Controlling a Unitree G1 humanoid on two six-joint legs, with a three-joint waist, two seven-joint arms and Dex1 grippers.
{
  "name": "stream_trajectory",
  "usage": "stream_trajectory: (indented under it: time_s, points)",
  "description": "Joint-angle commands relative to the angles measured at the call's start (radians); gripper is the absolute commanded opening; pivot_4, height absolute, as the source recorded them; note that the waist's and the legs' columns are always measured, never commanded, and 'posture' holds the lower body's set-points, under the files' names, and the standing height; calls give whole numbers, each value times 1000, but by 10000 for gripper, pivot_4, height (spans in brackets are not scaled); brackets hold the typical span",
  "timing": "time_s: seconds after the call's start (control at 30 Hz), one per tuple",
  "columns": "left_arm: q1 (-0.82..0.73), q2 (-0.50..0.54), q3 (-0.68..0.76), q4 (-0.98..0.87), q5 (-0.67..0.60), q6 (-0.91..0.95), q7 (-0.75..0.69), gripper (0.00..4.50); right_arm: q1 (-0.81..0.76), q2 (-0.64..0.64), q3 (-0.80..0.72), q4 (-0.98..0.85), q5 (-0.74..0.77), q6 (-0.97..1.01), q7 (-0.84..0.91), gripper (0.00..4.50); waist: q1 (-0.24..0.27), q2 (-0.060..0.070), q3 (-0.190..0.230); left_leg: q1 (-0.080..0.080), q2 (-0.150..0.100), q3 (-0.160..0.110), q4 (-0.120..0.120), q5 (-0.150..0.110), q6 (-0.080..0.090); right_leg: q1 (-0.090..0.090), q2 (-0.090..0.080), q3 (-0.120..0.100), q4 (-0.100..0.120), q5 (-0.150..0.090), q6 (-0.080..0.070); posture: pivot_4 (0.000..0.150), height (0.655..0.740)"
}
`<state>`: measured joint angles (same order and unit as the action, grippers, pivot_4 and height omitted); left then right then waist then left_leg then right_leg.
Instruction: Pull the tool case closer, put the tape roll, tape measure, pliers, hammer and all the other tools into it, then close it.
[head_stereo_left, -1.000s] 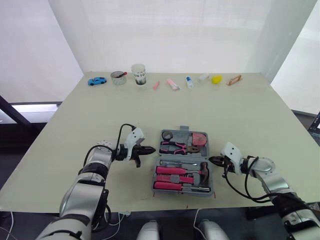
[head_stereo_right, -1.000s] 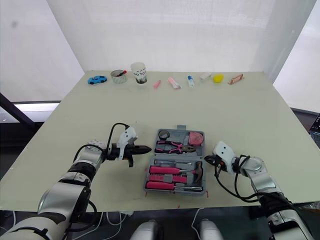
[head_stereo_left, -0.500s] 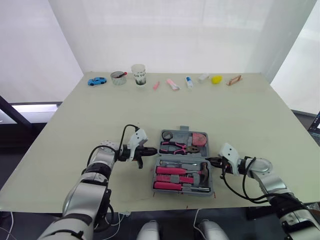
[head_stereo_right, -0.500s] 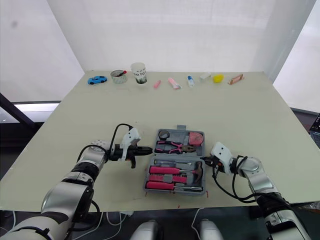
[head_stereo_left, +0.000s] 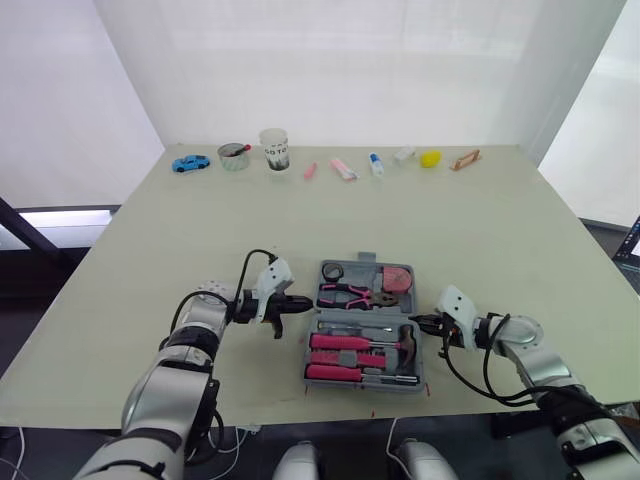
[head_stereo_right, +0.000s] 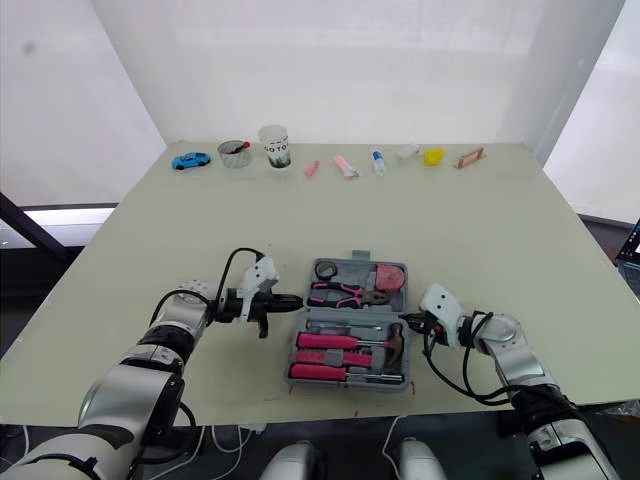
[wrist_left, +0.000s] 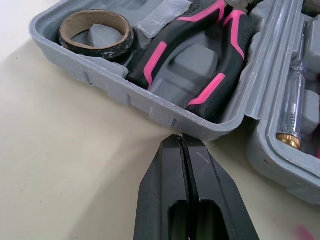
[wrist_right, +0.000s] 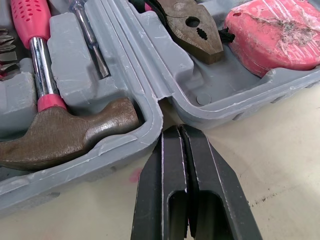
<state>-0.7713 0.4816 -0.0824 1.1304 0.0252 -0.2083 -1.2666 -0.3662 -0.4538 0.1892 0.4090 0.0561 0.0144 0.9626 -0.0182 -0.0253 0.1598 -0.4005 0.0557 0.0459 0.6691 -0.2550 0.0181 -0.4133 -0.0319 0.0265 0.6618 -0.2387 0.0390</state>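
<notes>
We are looking at the tool case (wrist_left: 150, 107) lying open and flat on the tabletop (head_stereo_left: 480, 230), close to the near edge and between the two arms; its two grey halves are lying side by side with the tools sitting in their moulded recesses. In the far half the tape roll (wrist_left: 97, 50) is resting in the corner nearest the left arm, the pliers (wrist_right: 192, 32) are lying beside it with their black and pink handles pointing toward that roll, and the pink tape measure (wrist_right: 272, 35) is filling the corner nearest the right arm; in the near half the hammer (wrist_right: 70, 132) is lying with its brown head at the right-hand end, and a slim screwdriver (wrist_right: 90, 40) is lying just beyond it. The left claw (head_stereo_left: 308, 303) is clenched with its fingers pressed together and gripping nothing; its tip is pointing at the case's left wall near where the two halves meet, and we cannot tell whether it is touching. The right claw (wrist_right: 177, 129) is likewise clenched and empty; its tip is sitting right at the notch between the two halves on the case's right side. Along the far edge a blue toy car (head_stereo_left: 190, 162), a paper cup (head_stereo_left: 275, 148) and other small things are standing in a row, well apart from the case.
</notes>
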Motion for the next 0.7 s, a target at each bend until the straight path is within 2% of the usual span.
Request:
stream_trajectory:
  time_s: [0.03, 0.7]
  points:
    - [29, 23, -14, 0, 16, 0, -23, 0, -17, 6, 6, -37, 7, -10, 16, 410, 0, 0, 0, 0, 0, 0, 0, 0, 0, 0, 0, 0, 0, 0, 0, 1500, 7400]
    - [36, -14, -33, -52, 6, 50, -101, 0, -24, 8, 2, -34, 5, -13, 21, 410, -1, 0, 0, 0, 0, 0, 0, 0, 0, 0, 0, 0, 0, 0, 0, 1500, 7400]
